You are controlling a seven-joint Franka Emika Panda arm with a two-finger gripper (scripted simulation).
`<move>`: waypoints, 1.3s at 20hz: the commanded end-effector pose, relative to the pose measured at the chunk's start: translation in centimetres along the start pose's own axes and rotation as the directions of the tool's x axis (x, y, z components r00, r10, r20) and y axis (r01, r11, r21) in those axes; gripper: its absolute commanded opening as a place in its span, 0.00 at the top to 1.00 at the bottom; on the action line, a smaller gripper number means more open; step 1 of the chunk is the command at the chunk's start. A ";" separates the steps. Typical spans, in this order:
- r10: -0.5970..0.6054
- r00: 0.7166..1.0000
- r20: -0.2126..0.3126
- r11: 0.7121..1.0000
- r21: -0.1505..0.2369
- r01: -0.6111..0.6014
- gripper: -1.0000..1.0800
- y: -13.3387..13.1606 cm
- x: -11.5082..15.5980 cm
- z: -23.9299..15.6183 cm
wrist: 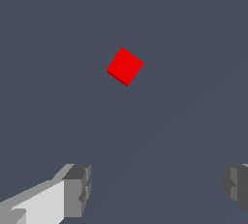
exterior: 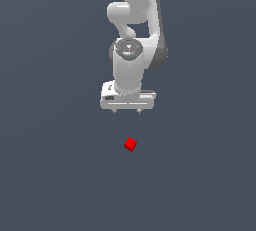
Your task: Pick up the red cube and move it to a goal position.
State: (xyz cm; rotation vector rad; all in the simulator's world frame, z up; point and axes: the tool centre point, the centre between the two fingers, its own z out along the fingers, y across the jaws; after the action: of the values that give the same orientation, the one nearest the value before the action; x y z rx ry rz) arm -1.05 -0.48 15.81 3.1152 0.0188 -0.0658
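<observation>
- The gripper (exterior: 128, 111) hangs from the white arm (exterior: 134, 20) in the upper middle of the exterior view, pointing down, jaws spread wide and released.
- In the wrist view the two fingers (wrist: 77, 189) show at the lower corners of the frame, far apart, with only bare floor between them.
- The jaws hold nothing and touch nothing; in the exterior view only short fingertip stubs show under the white hand body.
- The cube (exterior: 130, 144) sits just below the centre of the exterior view, under the gripper and clear of it, with a gap of floor between the two.
- In the wrist view the cube (wrist: 125, 66) lies in the upper middle of the frame, well apart from both fingers and not between them.
- The cube is turned so that its corners, not its flat sides, point along the frame's edges; it reads as a diamond in both views.
- Its faces look equal, so no long axis can be told; the top face is bright red and a darker side shows along its lower left edge in the wrist view.
- The floor (exterior: 50, 175) is a flat, plain slate-grey plane filling both frames.
- No walls or edges of the floor can be made out; a faint diagonal shade change crosses the right half of the wrist view.
</observation>
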 end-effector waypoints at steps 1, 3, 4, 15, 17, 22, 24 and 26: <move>0.000 1.000 0.000 1.000 0.000 0.000 0.04 0.0 0.0 0.0; 0.003 1.000 0.000 1.000 0.000 -0.003 0.04 0.0 0.0 0.1; 0.006 1.000 0.000 1.000 0.000 -0.006 0.04 0.0 0.1 0.1; 0.130 0.992 -0.007 0.992 0.008 -0.130 0.04 -0.9 1.8 3.0; 0.171 0.985 -0.008 0.985 0.011 -0.171 0.04 -1.2 2.5 3.9; 0.294 0.956 -0.014 0.956 0.019 -0.294 0.04 -1.7 4.4 6.8; 0.347 0.938 -0.016 0.938 0.024 -0.346 0.04 -1.9 5.3 8.0; 0.394 0.919 -0.017 0.919 0.028 -0.393 0.04 -2.0 6.2 9.1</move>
State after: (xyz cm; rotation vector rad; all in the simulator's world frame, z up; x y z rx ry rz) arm 4.10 1.29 7.26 3.0817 -0.5480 -0.0276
